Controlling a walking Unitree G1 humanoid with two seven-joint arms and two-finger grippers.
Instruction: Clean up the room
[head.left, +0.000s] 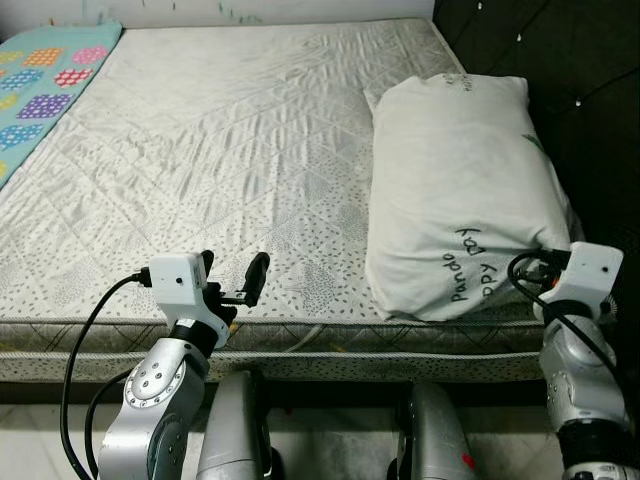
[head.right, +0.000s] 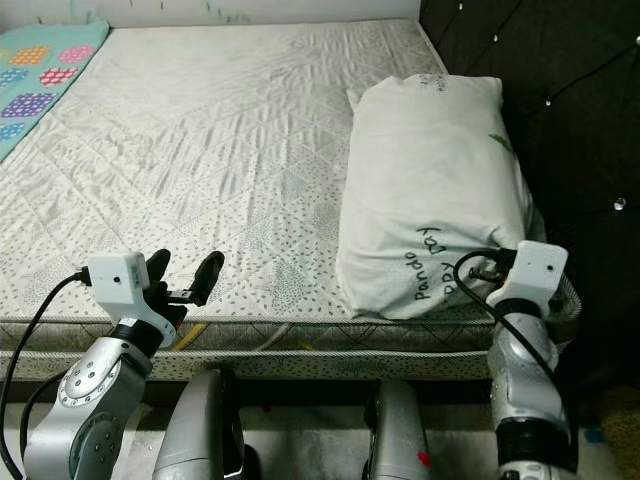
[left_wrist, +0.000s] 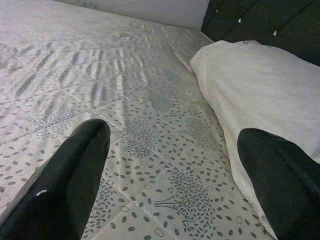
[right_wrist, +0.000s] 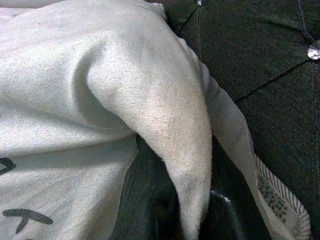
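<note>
Before you lies a bare mattress (head.left: 230, 150) with a quilted grey-white cover, running from the near edge to the far wall. On its right side rests a white pillow (head.left: 460, 190), lengthwise against the dark padded headboard (head.left: 560, 80), with handwritten dark lettering on its near end. At the far left corner you can see a turquoise blanket (head.left: 45, 85) with coloured patchwork squares.

Your left gripper (head.left: 232, 282) hovers over the near edge of the mattress, left of the pillow and apart from it. Its two black fingers (left_wrist: 65, 185) are spread wide, with nothing between them; the wrist view looks along them across the leaf-printed cover toward the pillow's side.

Your right gripper (right_wrist: 165, 200) is at the pillow's near right corner, close to the headboard. From the head views the fingers are hidden behind the wrist camera and the pillow. In the right wrist view a fold of the pillowcase drapes over something dark and glossy, but you cannot tell whether the fingers pinch the cloth or stand apart.

Below, the robot's silver legs (head.left: 235, 430) stand against the bed's near side.
</note>
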